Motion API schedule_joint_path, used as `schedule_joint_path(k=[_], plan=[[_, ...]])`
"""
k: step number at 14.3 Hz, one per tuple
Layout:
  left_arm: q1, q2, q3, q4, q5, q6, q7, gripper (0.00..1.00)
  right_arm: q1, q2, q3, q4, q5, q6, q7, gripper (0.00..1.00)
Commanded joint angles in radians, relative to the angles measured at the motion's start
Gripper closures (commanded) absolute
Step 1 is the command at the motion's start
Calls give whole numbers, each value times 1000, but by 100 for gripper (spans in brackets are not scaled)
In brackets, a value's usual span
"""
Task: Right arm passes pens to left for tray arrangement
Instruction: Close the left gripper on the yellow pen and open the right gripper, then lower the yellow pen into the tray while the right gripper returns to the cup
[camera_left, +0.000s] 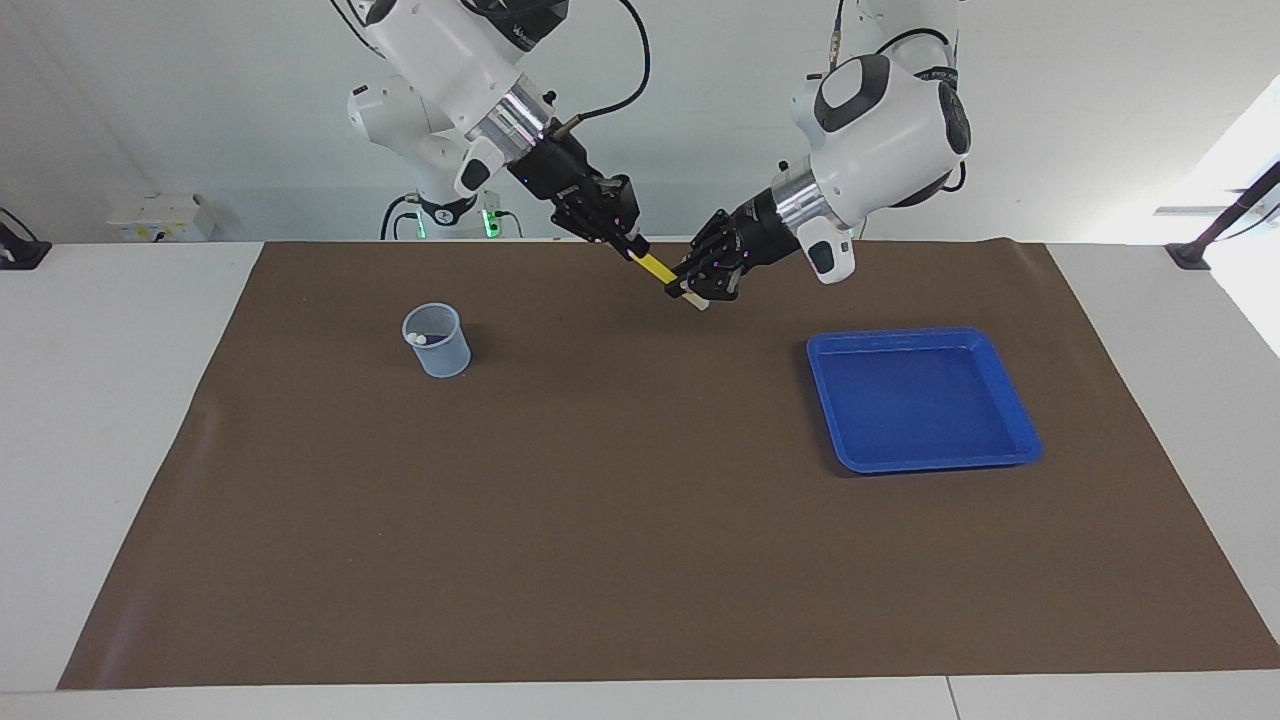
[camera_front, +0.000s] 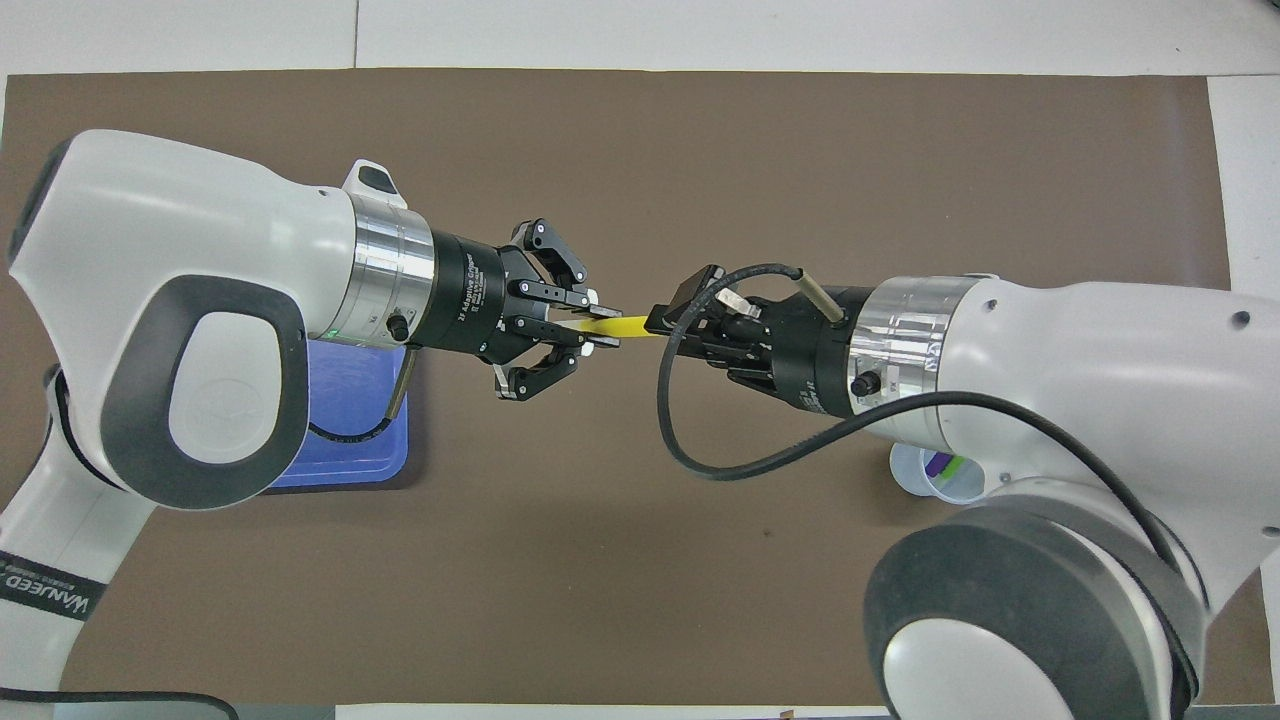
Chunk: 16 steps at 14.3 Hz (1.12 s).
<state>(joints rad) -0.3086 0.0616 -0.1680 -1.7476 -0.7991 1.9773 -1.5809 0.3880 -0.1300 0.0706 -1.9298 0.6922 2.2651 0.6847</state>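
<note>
While clamped at one end by the right gripper (camera_left: 634, 247) and pinched at its whitish end by the left gripper (camera_left: 694, 291), yellow pen (camera_left: 655, 267) held in mid-air over brown mat (camera_left: 640, 560). Blue tray (camera_left: 1012, 445) toward the left arm's end, translucent cup (camera_left: 437, 341) with purple and green pens (camera_front: 945, 466) toward the right's. White tabletop (camera_left: 110, 400) around, pale wall.

A robotics lab: two white arms (camera_left: 880, 120) mounted at a white surface (camera_left: 120, 400) under a brown mat (camera_left: 600, 520) (cables trailing), against bare pale walls.
</note>
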Motion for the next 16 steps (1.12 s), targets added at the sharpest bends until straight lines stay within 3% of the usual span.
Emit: schedule_joint_path(k=[1, 5, 10, 11, 13, 16], plan=[[5, -26, 7, -24, -22, 17, 4, 100, -6, -13, 0, -17, 14, -18, -13, 0], [16, -28, 8, -30, -17, 26, 7, 100, -50, -14, -8, -8, -75, -165, -66, 0], [88, -92, 15, -203, -9, 84, 252, 100, -197, -36, -8, -15, -169, -387, -631, 0], [100, -89, 13, -211, 39, 84, 321, 100, -230, -42, -6, -20, -196, -421, -751, 8], [141, -75, 13, -228, 148, 80, 445, 100, -271, -52, -6, -44, -249, -458, -963, 34], [227, -54, 13, -244, 277, 55, 770, 100, -319, -36, -5, -74, -310, -492, -1218, 36]])
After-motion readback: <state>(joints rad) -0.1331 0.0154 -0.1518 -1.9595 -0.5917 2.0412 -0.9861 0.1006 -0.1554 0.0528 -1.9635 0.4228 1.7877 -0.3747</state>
